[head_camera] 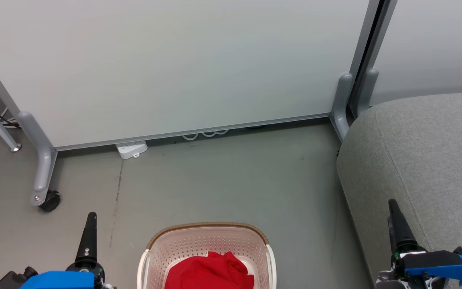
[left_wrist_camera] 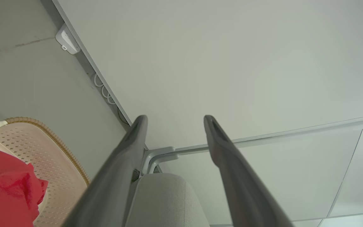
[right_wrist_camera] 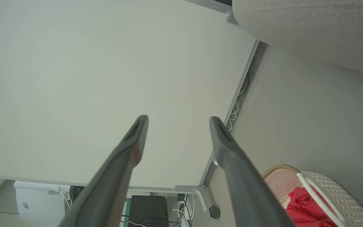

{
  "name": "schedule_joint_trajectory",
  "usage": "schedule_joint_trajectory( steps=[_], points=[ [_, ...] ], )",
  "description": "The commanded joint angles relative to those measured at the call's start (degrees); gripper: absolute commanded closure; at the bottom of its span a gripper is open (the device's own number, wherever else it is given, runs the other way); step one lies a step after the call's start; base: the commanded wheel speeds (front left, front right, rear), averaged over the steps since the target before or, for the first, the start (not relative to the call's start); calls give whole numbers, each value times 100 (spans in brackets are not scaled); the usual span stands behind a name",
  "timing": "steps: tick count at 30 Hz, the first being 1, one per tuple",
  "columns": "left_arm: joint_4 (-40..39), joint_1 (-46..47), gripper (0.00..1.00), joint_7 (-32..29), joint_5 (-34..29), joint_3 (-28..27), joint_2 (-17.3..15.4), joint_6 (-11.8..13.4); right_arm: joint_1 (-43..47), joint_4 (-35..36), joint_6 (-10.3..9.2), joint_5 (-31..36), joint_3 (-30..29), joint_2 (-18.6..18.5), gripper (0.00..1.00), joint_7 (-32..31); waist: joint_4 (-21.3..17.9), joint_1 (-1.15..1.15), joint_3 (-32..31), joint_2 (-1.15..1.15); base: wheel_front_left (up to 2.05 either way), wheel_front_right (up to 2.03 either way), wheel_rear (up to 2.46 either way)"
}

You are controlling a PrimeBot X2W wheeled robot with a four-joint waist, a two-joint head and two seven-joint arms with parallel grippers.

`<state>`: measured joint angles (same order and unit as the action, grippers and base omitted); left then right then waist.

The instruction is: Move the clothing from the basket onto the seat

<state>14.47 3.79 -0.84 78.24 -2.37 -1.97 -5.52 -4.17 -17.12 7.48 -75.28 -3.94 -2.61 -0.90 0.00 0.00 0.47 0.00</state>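
Observation:
The cream-white basket [head_camera: 157, 251] with a brown rim stands on the floor at the bottom centre of the head view. Bright red clothing [head_camera: 211, 271] lies bunched inside it, also visible as red clothing [left_wrist_camera: 6, 189] and red clothing [right_wrist_camera: 307, 208]. The grey seat [head_camera: 427, 160] fills the right side. My left gripper [head_camera: 90, 218] points up at lower left, left of the basket. My right gripper [head_camera: 393, 208] rises at lower right in front of the seat. Both stand open with nothing between their fingers [left_wrist_camera: 128, 148], fingers [right_wrist_camera: 131, 145].
A pale partition panel [head_camera: 175, 60] on grey legs with a caster [head_camera: 49, 200] runs across the back. A white power strip [head_camera: 131, 149] and coiled cable [head_camera: 205, 133] lie at its base. Grey floor [head_camera: 235, 180] spreads between the basket and the panel.

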Motion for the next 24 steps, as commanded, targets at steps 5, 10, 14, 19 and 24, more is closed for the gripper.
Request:
schedule_joint_trajectory(
  steps=[5, 10, 14, 19, 24],
  points=[
    [-188, 180, 0, 148, -658, 106, -58, 87, -207, 107, 1, 776, 106, -16, 0, 148, -1, 0, 15, 0, 0, 0, 0],
    [-232, 181, 0, 258, -1260, 178, -62, 140, -223, 148, 1, 1360, 143, -17, 0, 246, 1, 0, 26, 0, 0, 0, 0],
    [-240, 187, 0, 344, -1901, 264, -86, 177, -226, 194, 1, 1783, 156, -19, 0, 309, 3, 0, 30, 0, 0, 0, 0],
    [-215, 196, 0, 444, -2534, 370, -94, 221, -221, 258, 1, 2272, 183, -20, 0, 360, 4, 0, 34, 0, 0, 0, 0],
    [-200, 207, 0, 540, -3045, 443, -96, 268, -214, 318, 1, 2701, 209, -22, 0, 412, 5, 0, 41, 0, 0, 0, 0]
  ],
)
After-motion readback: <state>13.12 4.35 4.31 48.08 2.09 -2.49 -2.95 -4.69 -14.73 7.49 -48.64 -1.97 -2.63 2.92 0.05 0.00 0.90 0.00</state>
